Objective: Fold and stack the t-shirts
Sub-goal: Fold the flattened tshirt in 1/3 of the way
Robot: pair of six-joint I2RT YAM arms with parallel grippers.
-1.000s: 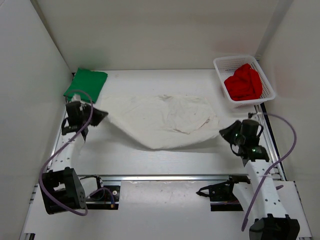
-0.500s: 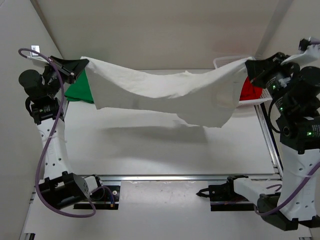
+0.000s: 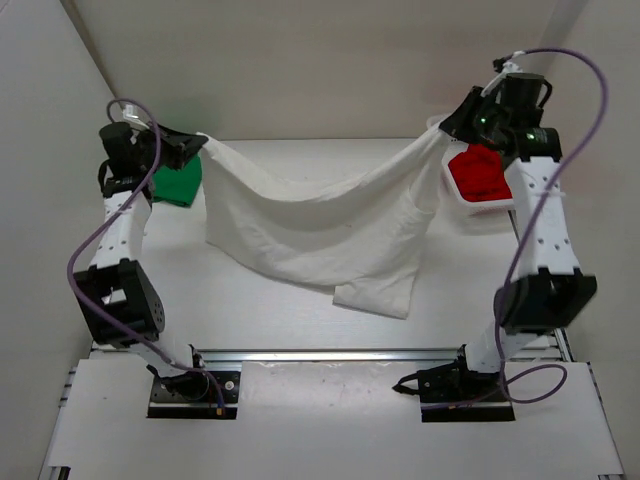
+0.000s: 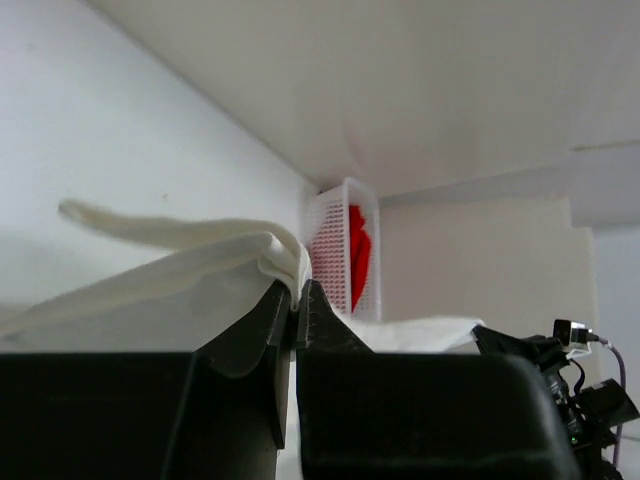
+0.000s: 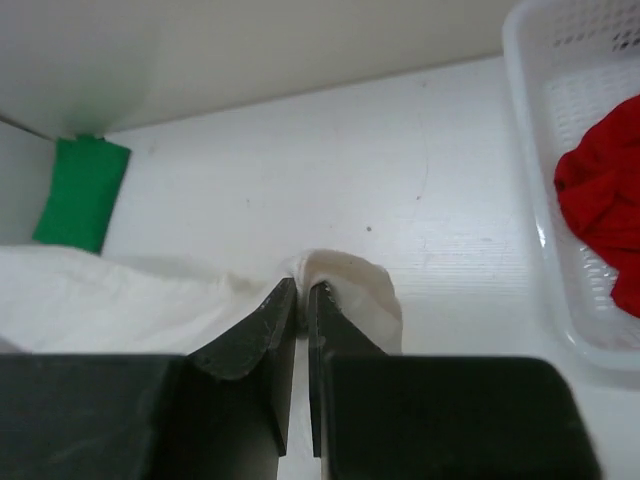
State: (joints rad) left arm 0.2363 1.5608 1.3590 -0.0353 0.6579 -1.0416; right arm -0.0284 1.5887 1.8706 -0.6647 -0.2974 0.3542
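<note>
1. Left gripper (image 3: pixel 192 148) pinched one corner of the soft white cloth t-shirt (image 3: pixel 320 225), upper left.
2. Right gripper (image 3: pixel 452 124) clamped the other corner, upper right (shirt sagged mid-frame).
3. Bright green folded t-shirt (image 3: pixel 178 185) sat far left; crumpled red t-shirt (image 3: pixel 482 172) lay in the white plastic mesh basket (image 3: pixel 470 203).

White perforated links and black joints were seen on both arms (image 3: pixel 540 215), purple cables (image 3: pixel 604 95) attached; the left gripper (image 4: pixel 297 290) was black.
</note>
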